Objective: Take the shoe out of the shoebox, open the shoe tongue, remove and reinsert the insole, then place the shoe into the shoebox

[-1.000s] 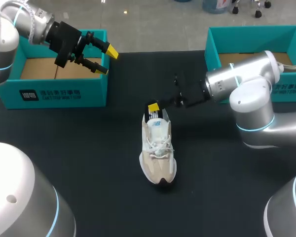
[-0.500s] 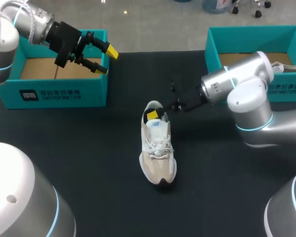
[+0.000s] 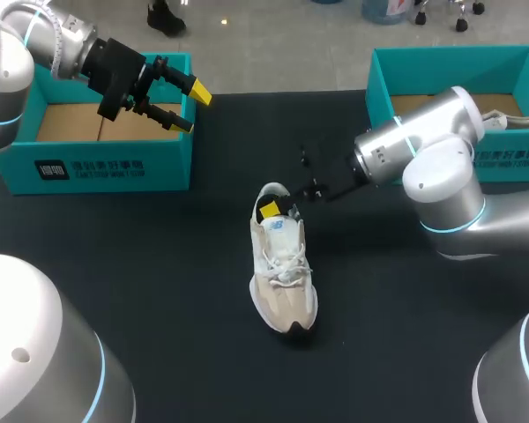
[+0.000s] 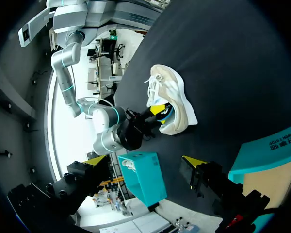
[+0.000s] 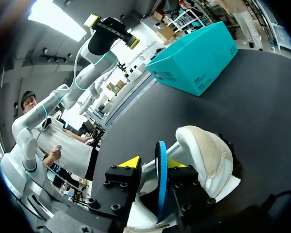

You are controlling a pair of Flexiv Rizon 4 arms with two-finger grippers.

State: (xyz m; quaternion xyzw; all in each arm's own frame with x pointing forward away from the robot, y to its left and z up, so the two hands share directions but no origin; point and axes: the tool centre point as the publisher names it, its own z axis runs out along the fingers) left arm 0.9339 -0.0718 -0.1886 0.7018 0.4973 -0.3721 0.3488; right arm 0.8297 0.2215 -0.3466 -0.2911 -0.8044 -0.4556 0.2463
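My right hand [image 3: 272, 210] sits at the heel opening of the shoe [image 3: 282, 275], which lies on the tabletop [image 3: 159, 264], well apart from the left shoebox [image 3: 115, 163]. The blue insole [image 5: 161, 179] stands on edge within that hand, and it is not gripped. My left hand [image 3: 192, 108] hangs spread wide over the left shoebox.

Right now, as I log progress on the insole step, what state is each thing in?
shoe: unboxed, standing on its sole, laced.
insole: on edge at the shoe's heel opening, not gripped.
right gripper: fingers apart around the insole.
left shoebox: open, no shoe in it.
right shoebox: open, second shoe inside.
left gripper: fingers open, empty, over the left shoebox.
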